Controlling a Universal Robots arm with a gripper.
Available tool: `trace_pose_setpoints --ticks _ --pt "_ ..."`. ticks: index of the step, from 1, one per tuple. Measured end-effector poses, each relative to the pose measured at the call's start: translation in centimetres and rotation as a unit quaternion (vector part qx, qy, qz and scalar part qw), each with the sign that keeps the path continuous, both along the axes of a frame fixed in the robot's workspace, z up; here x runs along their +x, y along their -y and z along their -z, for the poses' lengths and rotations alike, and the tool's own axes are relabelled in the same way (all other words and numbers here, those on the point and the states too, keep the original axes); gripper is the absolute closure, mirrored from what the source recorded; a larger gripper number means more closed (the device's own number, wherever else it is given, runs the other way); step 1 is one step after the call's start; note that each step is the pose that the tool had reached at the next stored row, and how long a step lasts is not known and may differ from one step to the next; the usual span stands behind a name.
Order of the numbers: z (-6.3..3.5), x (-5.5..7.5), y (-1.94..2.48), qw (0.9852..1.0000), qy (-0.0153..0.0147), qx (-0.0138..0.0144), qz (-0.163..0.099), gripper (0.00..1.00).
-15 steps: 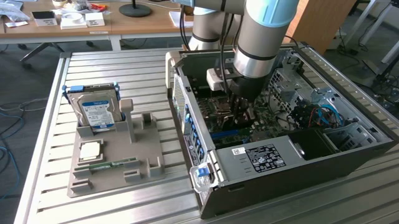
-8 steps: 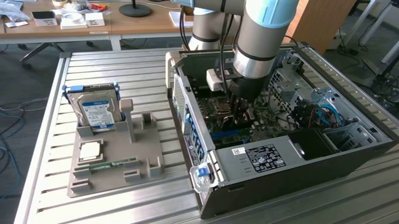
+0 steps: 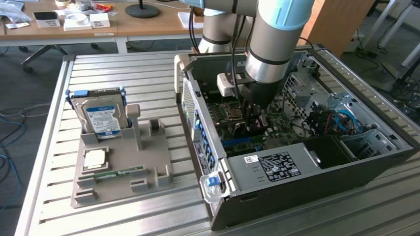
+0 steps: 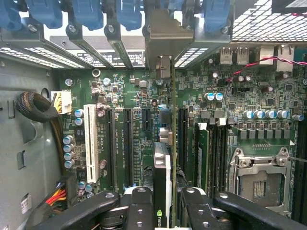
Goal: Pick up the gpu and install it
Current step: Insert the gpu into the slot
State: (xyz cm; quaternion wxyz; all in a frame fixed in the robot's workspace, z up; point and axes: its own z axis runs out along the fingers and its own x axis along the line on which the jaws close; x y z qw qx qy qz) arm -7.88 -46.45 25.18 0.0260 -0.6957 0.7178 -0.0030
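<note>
On the exterior view's left, the hard drive point(image 3: 102, 116) stands upright in the grey holder point(image 3: 118, 169), with a memory stick point(image 3: 113, 173) lying flat on it. Moving right, the arm reaches down into the open computer case point(image 3: 308, 167). In the wrist view, the gripper point(image 4: 163, 201) has its jaws partly closed, clamping the gpu point(image 4: 162, 167) edge-on. The card stands upright over the motherboard point(image 4: 120, 91), its silver bracket point(image 4: 163, 67) up against the case's rear slots.
</note>
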Motion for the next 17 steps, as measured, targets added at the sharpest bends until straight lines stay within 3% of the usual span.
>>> trace_pose_setpoints --ticks 17 --pt "0.42 -0.1 0.0 1.0 0.0 0.0002 0.0 0.73"
